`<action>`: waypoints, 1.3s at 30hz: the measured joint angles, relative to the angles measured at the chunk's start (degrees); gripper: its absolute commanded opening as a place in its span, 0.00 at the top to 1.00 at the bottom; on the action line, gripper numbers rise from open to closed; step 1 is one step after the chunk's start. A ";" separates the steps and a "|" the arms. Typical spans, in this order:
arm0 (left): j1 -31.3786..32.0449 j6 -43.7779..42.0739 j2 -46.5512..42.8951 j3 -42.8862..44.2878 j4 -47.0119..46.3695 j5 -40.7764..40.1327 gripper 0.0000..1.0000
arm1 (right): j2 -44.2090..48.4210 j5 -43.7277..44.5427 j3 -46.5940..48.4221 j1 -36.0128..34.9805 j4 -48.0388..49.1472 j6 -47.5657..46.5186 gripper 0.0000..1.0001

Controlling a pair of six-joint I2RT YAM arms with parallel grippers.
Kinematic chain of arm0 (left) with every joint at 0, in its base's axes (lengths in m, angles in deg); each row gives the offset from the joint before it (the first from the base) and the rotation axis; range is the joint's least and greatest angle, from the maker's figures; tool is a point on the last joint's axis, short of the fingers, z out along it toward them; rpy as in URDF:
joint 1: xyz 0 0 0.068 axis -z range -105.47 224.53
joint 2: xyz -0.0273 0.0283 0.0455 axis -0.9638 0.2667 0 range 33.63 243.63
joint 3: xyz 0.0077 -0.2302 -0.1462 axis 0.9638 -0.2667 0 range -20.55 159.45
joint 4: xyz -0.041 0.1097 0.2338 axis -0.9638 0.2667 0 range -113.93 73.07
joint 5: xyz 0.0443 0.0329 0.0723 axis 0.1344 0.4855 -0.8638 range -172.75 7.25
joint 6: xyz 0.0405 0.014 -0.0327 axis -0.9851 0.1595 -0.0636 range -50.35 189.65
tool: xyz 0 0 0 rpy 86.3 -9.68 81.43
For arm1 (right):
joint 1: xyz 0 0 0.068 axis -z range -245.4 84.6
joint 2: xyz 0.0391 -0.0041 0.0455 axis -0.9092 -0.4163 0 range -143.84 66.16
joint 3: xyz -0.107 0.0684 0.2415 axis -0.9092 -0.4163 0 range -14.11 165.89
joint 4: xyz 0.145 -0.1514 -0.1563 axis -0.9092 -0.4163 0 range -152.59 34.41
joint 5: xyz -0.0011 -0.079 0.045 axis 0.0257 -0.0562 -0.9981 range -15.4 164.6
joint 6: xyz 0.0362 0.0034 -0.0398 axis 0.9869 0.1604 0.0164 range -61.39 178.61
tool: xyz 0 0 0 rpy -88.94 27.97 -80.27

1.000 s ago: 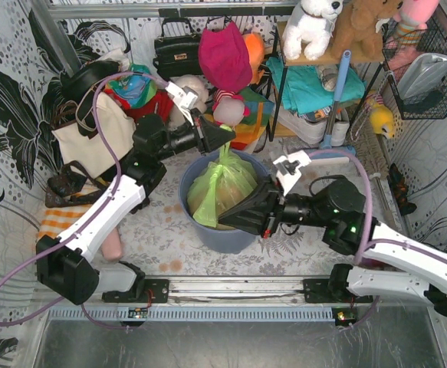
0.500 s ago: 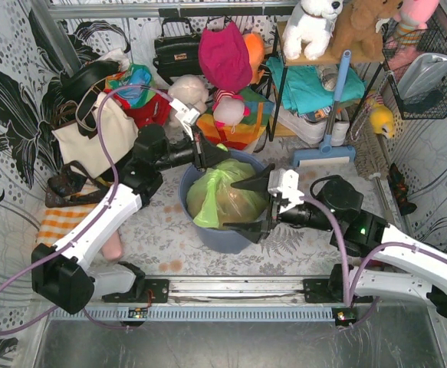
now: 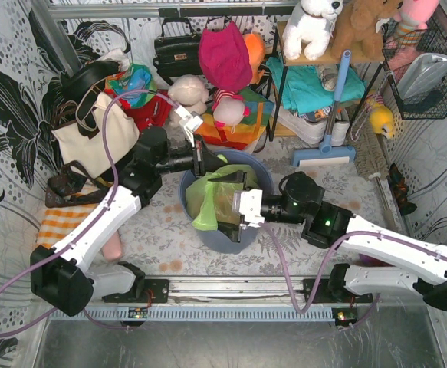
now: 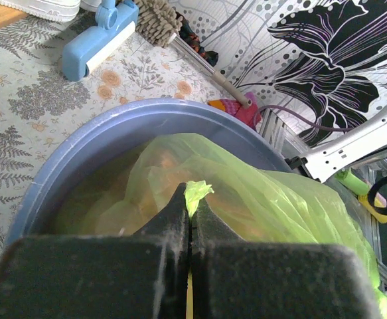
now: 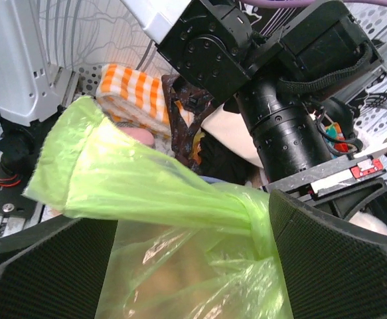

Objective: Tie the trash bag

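At the left, the left gripper (image 3: 199,162) is pinching one thin ear of the trash bag (image 3: 208,201), with its fingers pressed tight together on the plastic just above the far rim of the bin (image 3: 235,239). In the middle, the bag is sitting inside the bin, with brown paper showing faintly through it. At the right, the right gripper (image 3: 231,208) is hovering low over the bag with its fingers spread wide, holding nothing. The bag's other ear (image 5: 113,179) is running loose between them from a bunched neck (image 5: 256,222).

The step in hand looks like taking that second ear. The right fingers should be closing close to the neck, not out at the frayed end, where thin film is likely to slip. The pull should then be going sideways, away from the left pinch, and gently, since this plastic probably tears easily.
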 measured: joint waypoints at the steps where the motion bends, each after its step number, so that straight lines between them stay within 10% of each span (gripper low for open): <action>1: 0.00 0.02 -0.20 0.00 0.22 0.15 1.00 | -0.68 -0.17 0.00 0.00 0.70 -0.46 0.11; 9: 0.00 0.02 -0.94 -0.28 0.63 0.74 1.00 | -4.57 -0.85 0.00 0.00 8.74 -2.43 0.51; 14: 0.00 0.02 -1.27 -0.28 0.83 0.74 1.00 | -6.23 0.39 0.70 0.00 10.93 -2.05 1.00; 32: 0.02 -2.36 -0.72 11.06 -2.51 -6.29 1.00 | -2.43 2.29 13.18 0.00 -0.37 17.11 1.00; 39: 0.02 -2.82 0.09 5.68 -4.68 -10.69 1.00 | 7.43 3.67 -1.88 0.02 -1.36 29.31 1.00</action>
